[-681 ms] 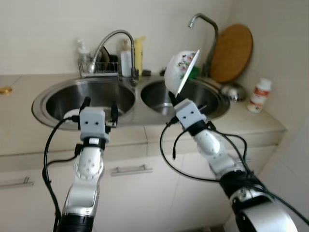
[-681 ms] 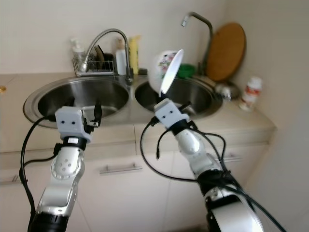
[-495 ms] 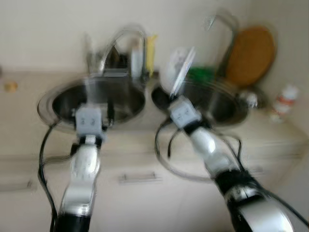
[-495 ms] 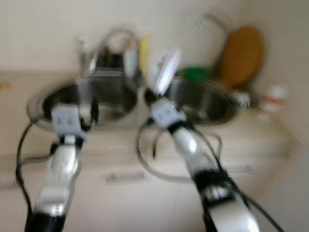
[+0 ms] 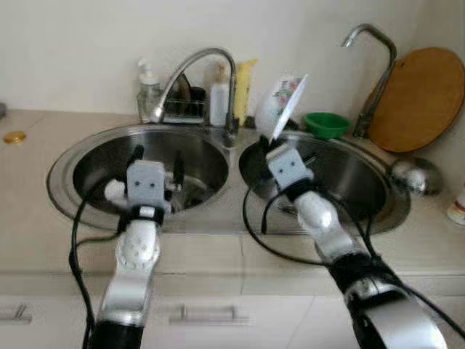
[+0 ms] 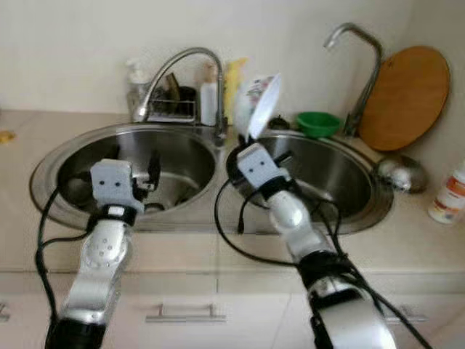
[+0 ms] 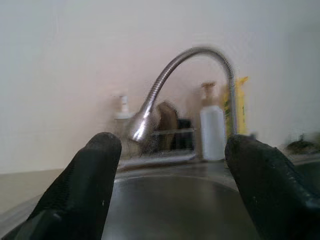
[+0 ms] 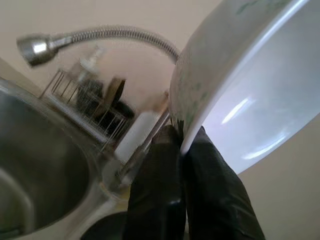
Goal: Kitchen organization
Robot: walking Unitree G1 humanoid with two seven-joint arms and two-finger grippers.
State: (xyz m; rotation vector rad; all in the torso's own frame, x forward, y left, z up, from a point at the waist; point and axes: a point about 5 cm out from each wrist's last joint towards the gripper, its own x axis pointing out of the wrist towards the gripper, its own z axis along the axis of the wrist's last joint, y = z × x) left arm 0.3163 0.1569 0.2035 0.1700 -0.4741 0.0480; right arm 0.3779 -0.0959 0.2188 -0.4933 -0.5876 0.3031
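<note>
Floral bowl [image 5: 282,102] still in right hand [image 5: 270,144]

Two silver arms, black-fingered tools, trailing cables.

Left arm [image 5: 134,262] in rounded silver segments with small dark screw dots along the shell, narrowing to a black collar at the wrist; topped by a pale grey boxy wrist block with two small dark holes on its face. Left tool [image 7: 165,185] with two thick black fingers [image 7: 85,185] of matte, finely textured rubber, rounded at the tips. Right arm [image 6: 290,222] likewise silver and jointed, black ring at the elbow, broad silver shell nearer the shoulder. Right tool [image 8: 181,150] with two black fingers [image 8: 157,185] of the same grainy finish. Black cables [image 5: 73,240] looping loosely off both wrists.
</note>
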